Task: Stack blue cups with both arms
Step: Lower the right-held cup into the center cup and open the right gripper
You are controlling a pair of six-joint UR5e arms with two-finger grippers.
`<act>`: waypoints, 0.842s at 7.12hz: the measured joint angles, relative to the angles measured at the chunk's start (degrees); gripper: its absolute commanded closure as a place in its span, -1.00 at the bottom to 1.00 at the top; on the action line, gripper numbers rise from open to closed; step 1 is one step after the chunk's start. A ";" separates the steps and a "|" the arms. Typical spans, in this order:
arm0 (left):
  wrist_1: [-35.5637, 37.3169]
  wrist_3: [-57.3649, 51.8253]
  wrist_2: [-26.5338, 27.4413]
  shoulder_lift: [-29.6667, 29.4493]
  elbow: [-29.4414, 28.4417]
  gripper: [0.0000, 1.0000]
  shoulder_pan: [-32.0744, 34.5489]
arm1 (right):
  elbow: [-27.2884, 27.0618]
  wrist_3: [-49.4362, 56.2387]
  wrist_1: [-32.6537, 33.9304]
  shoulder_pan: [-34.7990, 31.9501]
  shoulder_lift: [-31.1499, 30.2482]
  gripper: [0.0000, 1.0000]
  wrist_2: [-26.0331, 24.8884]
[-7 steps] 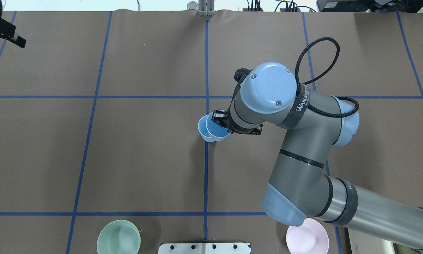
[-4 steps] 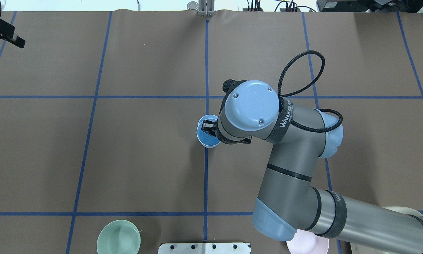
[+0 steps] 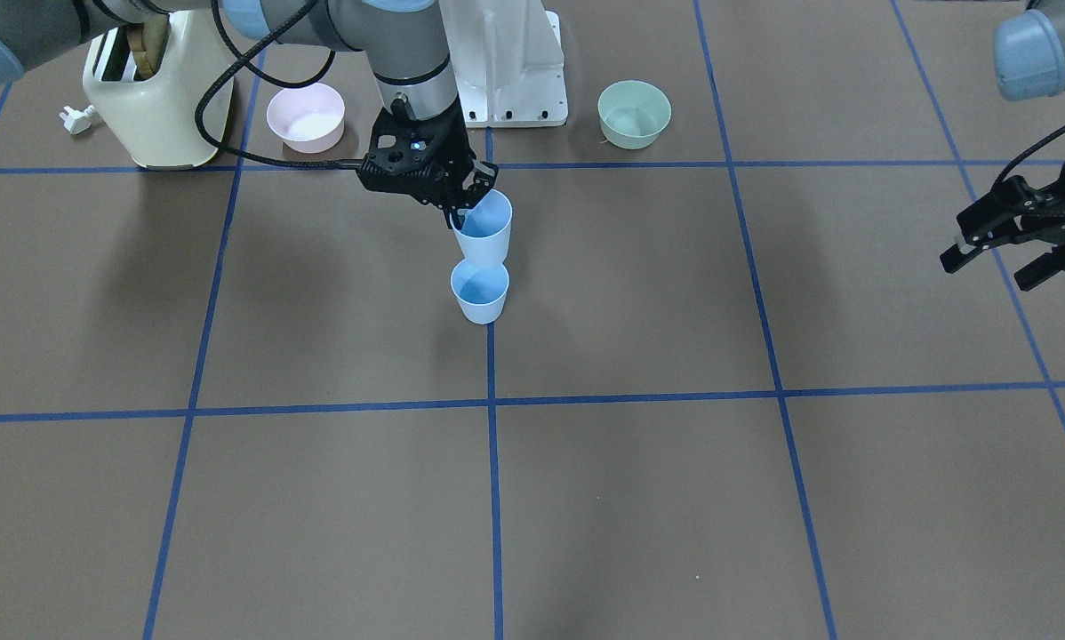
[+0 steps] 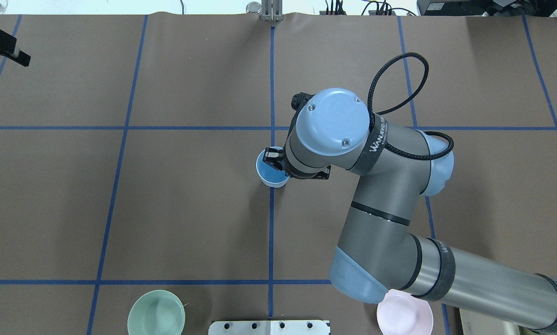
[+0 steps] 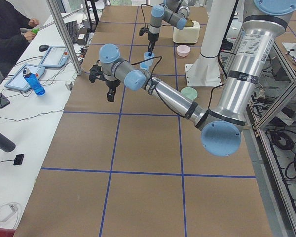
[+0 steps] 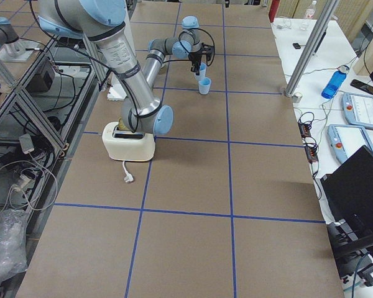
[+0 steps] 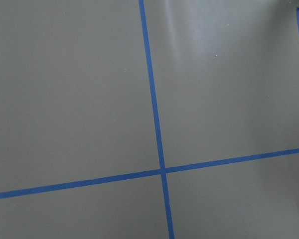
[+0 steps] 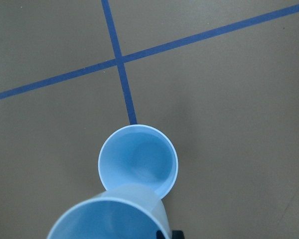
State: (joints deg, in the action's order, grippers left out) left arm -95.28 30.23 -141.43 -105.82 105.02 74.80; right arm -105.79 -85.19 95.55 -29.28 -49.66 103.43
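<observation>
Pale blue plastic: I see the upper cup point(image 3: 484, 229) clamped at its rim by the right gripper point(image 3: 461, 212), upright, just above the lower cup point(image 3: 479, 293). Not yet nested. The lower cup stands on the table point(image 3: 675, 498), on the centre tape line point(image 3: 492, 444). The left gripper point(image 3: 984, 274) is empty, its fingers spread, well off to the side.

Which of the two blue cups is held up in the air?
The upper blue cup, pinched at its rim by the right gripper. The other blue cup stands ungripped on the table, just below it.
</observation>
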 measured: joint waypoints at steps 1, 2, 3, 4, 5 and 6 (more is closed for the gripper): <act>0.00 0.00 0.01 0.31 0.42 -0.96 0.00 | 0.82 2.09 -0.11 -1.82 0.06 1.00 0.74; 0.00 0.00 0.01 0.66 0.81 -0.96 0.00 | 1.92 3.35 -0.41 -3.01 0.17 1.00 1.08; 0.01 0.00 0.01 0.90 1.03 -0.96 0.00 | 2.69 3.77 -0.55 -3.48 0.50 1.00 1.19; 0.00 0.00 0.03 1.00 1.08 -0.96 -0.01 | 3.48 3.73 -0.60 -3.62 1.19 1.00 1.23; 0.00 0.00 0.07 1.02 1.07 -0.96 -0.05 | 4.19 3.48 -0.62 -3.56 1.85 1.00 1.23; 0.00 0.02 0.09 1.05 0.99 -0.96 -0.10 | 4.61 3.30 -0.62 -3.34 2.22 1.00 1.18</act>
State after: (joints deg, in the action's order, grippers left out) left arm -95.28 30.25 -141.34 -104.77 106.01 74.70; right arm -101.19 -81.89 94.92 -32.62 -47.44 104.60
